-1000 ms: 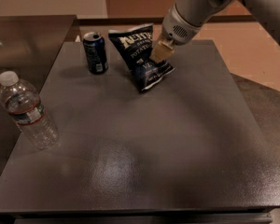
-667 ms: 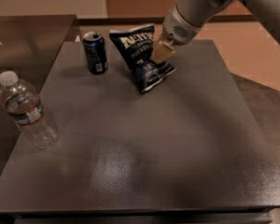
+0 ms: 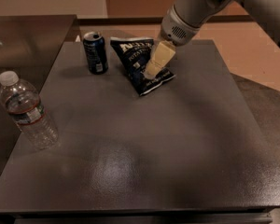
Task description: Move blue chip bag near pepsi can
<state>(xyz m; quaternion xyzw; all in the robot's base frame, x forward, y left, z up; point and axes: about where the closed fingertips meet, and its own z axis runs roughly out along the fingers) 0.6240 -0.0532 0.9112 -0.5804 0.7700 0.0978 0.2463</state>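
Observation:
The blue chip bag (image 3: pixel 136 59) is dark navy with white lettering and lies on the dark table (image 3: pixel 144 143) at the back centre. The pepsi can (image 3: pixel 95 52) stands upright just left of it with a small gap between them. My gripper (image 3: pixel 151 69) reaches down from the upper right. Its cream fingers (image 3: pixel 159 56) are wide open over the middle of the bag, not pinching it. The bag's lower end rests on the table.
A clear plastic water bottle (image 3: pixel 27 112) with a white cap stands at the table's left edge. A second dark surface (image 3: pixel 28 36) adjoins at the back left. Tan floor shows to the right of the table.
My gripper has opened wider and the blue chip bag has come down slightly. The can and the bottle have not moved.

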